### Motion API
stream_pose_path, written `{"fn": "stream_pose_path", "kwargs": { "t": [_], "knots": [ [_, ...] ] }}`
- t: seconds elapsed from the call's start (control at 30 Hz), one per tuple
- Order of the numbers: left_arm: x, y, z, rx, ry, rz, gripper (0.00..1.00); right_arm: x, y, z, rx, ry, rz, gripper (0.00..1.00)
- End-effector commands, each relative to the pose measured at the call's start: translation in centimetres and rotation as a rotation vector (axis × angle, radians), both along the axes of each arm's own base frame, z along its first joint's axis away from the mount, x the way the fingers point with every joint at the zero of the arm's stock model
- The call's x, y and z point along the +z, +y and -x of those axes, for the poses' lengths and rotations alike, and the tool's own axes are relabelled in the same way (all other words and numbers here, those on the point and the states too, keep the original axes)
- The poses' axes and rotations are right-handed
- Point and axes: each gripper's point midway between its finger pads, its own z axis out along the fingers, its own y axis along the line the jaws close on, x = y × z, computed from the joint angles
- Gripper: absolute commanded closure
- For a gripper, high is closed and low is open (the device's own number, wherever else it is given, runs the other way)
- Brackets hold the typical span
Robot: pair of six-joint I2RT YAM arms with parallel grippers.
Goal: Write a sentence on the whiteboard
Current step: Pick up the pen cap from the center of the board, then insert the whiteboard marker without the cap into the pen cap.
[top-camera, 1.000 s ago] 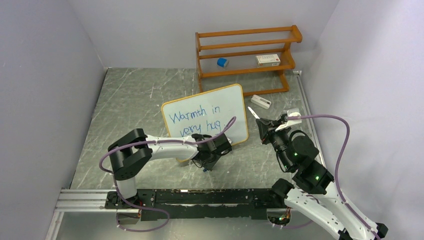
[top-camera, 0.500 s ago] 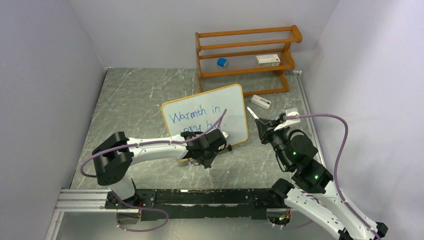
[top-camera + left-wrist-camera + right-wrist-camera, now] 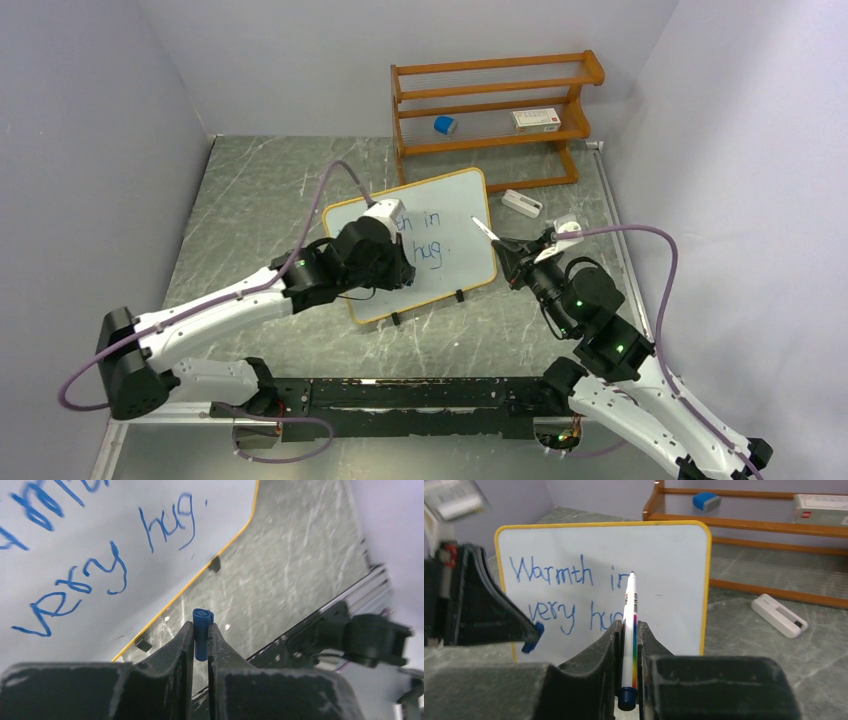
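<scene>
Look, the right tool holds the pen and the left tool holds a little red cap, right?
Not quite. The right tool does hold the pen, but the little cap in the left tool is blue, not red. The left wrist view shows it up close.

Left arm [image 3: 230, 305] outstretched, left hand [image 3: 200, 626] pinching blue cap [image 3: 202, 616], right hand [image 3: 629, 627] gripping marker [image 3: 630, 597]

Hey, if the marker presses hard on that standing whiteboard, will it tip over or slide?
Probably tips easily: the whiteboard stands propped on just two small black feet. It looks thin and flat, so likely light and stiff. On the smooth stone-look table, it may also slide.
</scene>
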Motion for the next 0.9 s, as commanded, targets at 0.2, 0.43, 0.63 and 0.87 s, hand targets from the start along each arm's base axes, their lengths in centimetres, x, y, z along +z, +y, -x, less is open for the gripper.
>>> {"fn": "stream_pose_path", "kwargs": {
  "t": [0.2,0.43,0.63,0.87],
  "knots": [
    [8.5,3.0,-5.0,0.337,-0.139,0.359,0.95,2.1,4.1,0.7,0.203,-0.142,-0.104,1.0],
    [11.8,4.9,-7.4,0.484,-0.155,0.586,0.95,3.0,5.5,1.1,0.27,-0.236,-0.174,1.0],
    [14.2,5.8,-8.1,0.561,-0.156,0.823,0.95,3.6,6.8,1.5,0.336,-0.326,-0.264,1.0],
    [16.4,6.2,-8.3,0.583,-0.162,0.971,0.95,4.6,8.3,1.6,0.381,-0.393,-0.319,1.0]
  ]
}}
